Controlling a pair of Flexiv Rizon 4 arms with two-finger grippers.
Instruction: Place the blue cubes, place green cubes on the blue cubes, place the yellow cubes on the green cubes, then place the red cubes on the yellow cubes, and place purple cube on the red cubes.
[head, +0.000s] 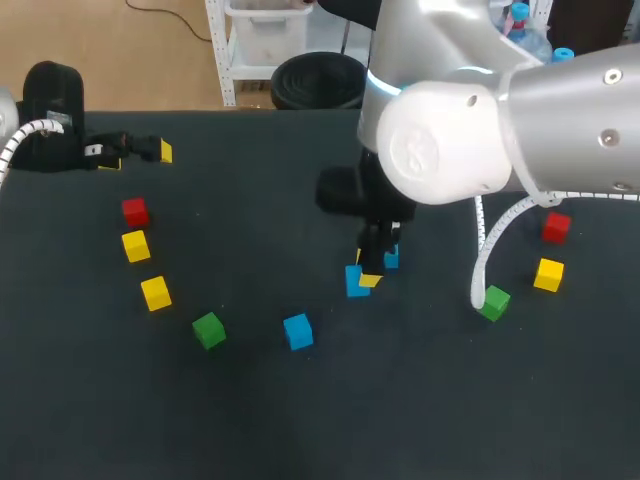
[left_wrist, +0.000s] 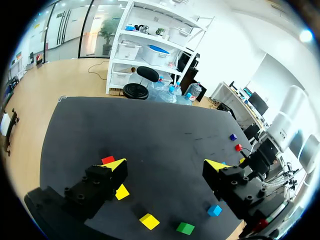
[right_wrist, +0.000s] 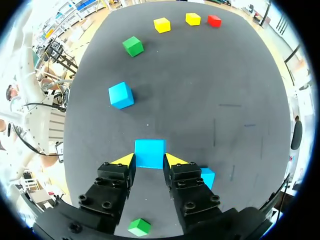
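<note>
A blue cube (right_wrist: 150, 152) sits pinched between the right gripper's (right_wrist: 149, 161) yellow tips, a second blue cube (head: 391, 258) just beside it, a third blue cube (head: 297, 331) apart; a red cube (head: 135, 211), two yellow cubes (head: 135, 245) (head: 155, 292) and a green cube (head: 208, 329) arc at left; another green cube (head: 494, 302), another yellow cube (head: 548, 274) and another red cube (head: 556, 227) lie at right

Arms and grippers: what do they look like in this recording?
The right arm is silver-grey with rounded white joints, a glowing blue ring and a white ribbed cable beside it. The right gripper is black and blocky, with screw holes and two yellow wedge tips. The left gripper looks the same, with its own white ribbed cable.
</note>
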